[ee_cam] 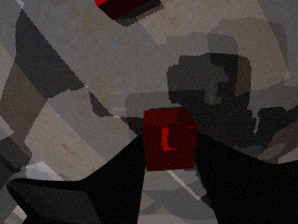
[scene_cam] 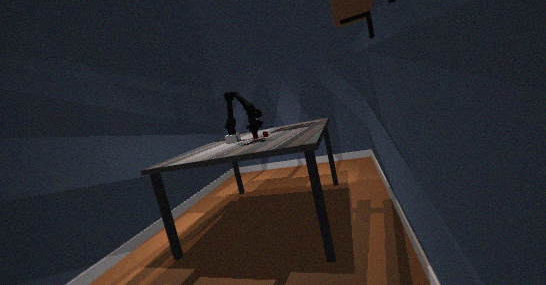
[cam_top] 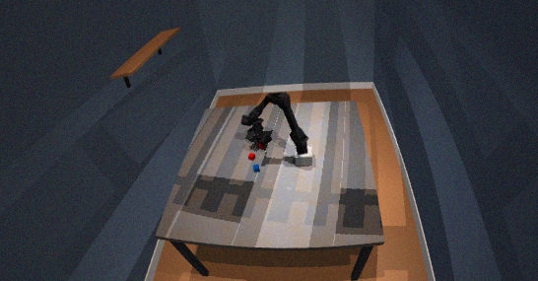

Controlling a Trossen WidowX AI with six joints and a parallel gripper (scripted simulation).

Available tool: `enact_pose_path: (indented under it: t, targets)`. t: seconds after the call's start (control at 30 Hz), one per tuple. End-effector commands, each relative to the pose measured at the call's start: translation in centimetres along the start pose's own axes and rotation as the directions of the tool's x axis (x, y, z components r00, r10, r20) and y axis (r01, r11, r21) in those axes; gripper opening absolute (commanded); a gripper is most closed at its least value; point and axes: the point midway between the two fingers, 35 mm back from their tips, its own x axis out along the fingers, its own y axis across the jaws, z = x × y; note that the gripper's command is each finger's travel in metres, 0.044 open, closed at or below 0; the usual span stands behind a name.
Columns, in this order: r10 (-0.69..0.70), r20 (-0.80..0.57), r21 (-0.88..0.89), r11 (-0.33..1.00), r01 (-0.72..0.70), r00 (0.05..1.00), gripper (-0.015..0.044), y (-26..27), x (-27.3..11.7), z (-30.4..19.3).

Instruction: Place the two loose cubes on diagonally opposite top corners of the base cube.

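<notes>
My gripper point(cam_top: 260, 143) point(scene_cam: 255, 135) point(ee_cam: 170, 137) is shut on a red cube point(cam_top: 261, 146) point(scene_cam: 255, 137) point(ee_cam: 171, 147), with one dark finger on each side of it in the wrist view. It is low over the table; whether the held cube touches the table top is not clear. A second red cube point(cam_top: 251, 157) point(scene_cam: 265, 134) lies apart on the table, and its corner shows at the top edge of the wrist view point(ee_cam: 120, 6). A blue cube point(cam_top: 256, 168), which looks like the base cube, stands near that second red cube. Both are free of the gripper. I cannot make out the blue cube in the exterior view.
The arm's pale base point(cam_top: 303, 159) point(scene_cam: 231, 139) stands on the table point(cam_top: 291, 229) point(scene_cam: 200, 161), to the right of the cubes in the top view. Patterned shadows cross the table top. A wooden bench point(cam_top: 148, 51) is far off to the left in the top view.
</notes>
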Motion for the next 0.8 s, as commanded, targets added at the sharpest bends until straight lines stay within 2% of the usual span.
enact_pose_path:
  t: [0.0, 0.77]
  targets:
    - [-0.012, 0.008, 0.003, 1.0, 0.012, 1.0, 0.0105, -0.5, -1.3, 0.2]
    - [-0.013, 0.008, -0.002, 1.0, 0.013, 1.0, 0.0105, -0.3, -8.6, 0.1]
